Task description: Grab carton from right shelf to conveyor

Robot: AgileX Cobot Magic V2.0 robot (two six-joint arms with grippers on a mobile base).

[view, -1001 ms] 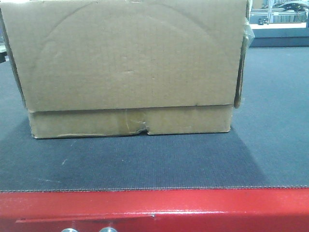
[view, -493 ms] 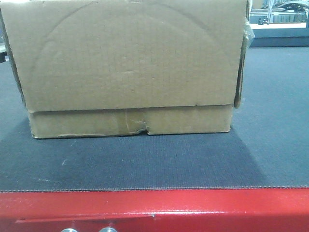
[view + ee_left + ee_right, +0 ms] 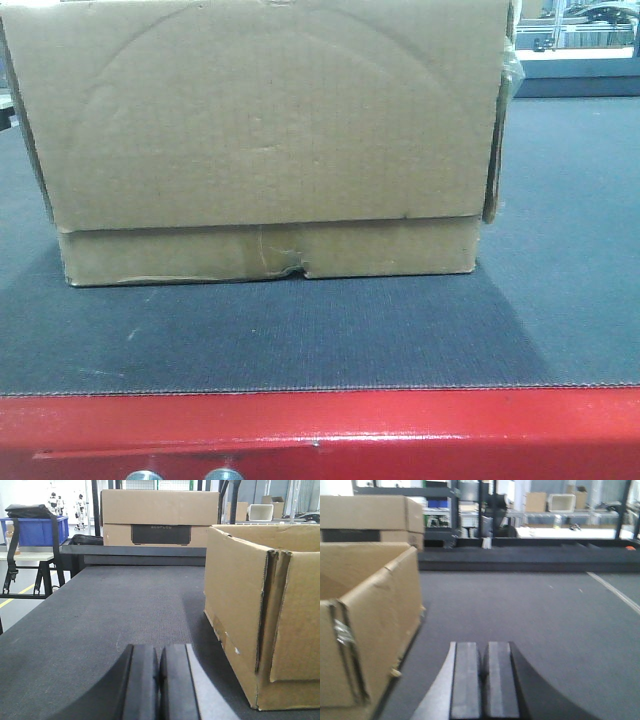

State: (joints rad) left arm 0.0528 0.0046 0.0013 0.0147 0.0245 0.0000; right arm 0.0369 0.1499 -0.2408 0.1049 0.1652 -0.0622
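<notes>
— Brown corrugated cardboard carton (image 3: 265,140), large and plain: where does it stand?
— On the dark grey textured belt of the conveyor (image 3: 300,335), set back from the glossy red metal frame (image 3: 400,430). Faint arc crease on the side; taped lower strip with a small torn notch.
— Left tool (image 3: 159,682)?
— Low over the belt, black pads pressed together, nothing between them. Carton (image 3: 260,610) to its right, apart, top flaps open.
— Right tool (image 3: 484,680)?
— Same: pads closed on nothing, carton (image 3: 370,625) to its left, not touching.
— Background items?
— Second cardboard box (image 3: 160,517) beyond the belt; blue plastic bin (image 3: 35,530) on a side tabletop.
</notes>
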